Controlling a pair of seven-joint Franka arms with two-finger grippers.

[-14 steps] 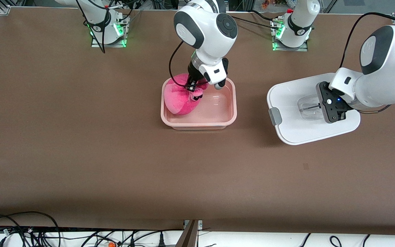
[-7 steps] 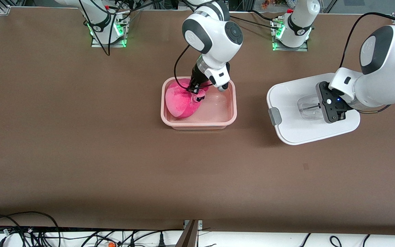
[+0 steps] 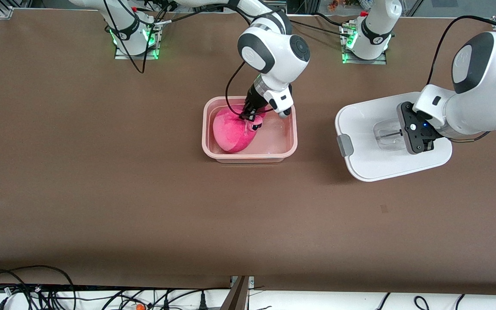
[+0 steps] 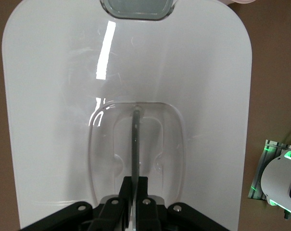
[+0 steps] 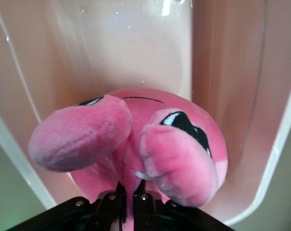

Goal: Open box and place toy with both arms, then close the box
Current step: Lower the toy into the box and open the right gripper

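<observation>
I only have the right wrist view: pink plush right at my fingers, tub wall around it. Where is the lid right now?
Observer: The lid lies flat on the table, beside the box, toward the left arm's end.
Operator: Is the left arm free?
Observer: No. The left gripper is shut on the lid's handle.
Operator: Is the toy fully inside?
Observer: The toy sits in the box toward the right arm's end, with the right gripper shut on the toy.
</observation>
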